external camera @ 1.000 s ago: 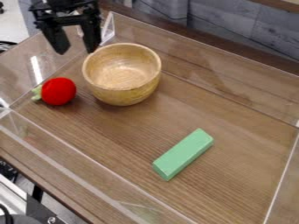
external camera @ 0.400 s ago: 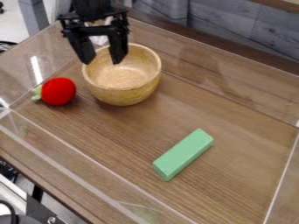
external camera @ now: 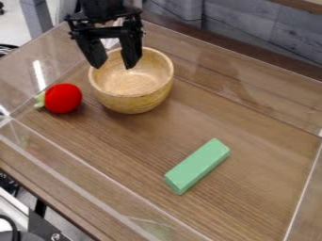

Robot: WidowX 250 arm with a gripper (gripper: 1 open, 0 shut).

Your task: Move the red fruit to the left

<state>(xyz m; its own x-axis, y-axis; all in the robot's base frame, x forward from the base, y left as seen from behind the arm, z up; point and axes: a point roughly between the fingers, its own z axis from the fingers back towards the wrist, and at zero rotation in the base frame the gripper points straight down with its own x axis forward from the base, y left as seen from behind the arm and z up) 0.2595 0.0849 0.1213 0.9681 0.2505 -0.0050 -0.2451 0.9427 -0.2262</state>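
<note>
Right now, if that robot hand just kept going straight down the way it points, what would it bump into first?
Probably the wooden bowl: the fingers point down over its far left part. They could meet its rim or dip inside; one view doesn't settle the depth.

The dark arm reaches in from the top. Its end effector (external camera: 112,58) points downward, fingers spread open.
</note>
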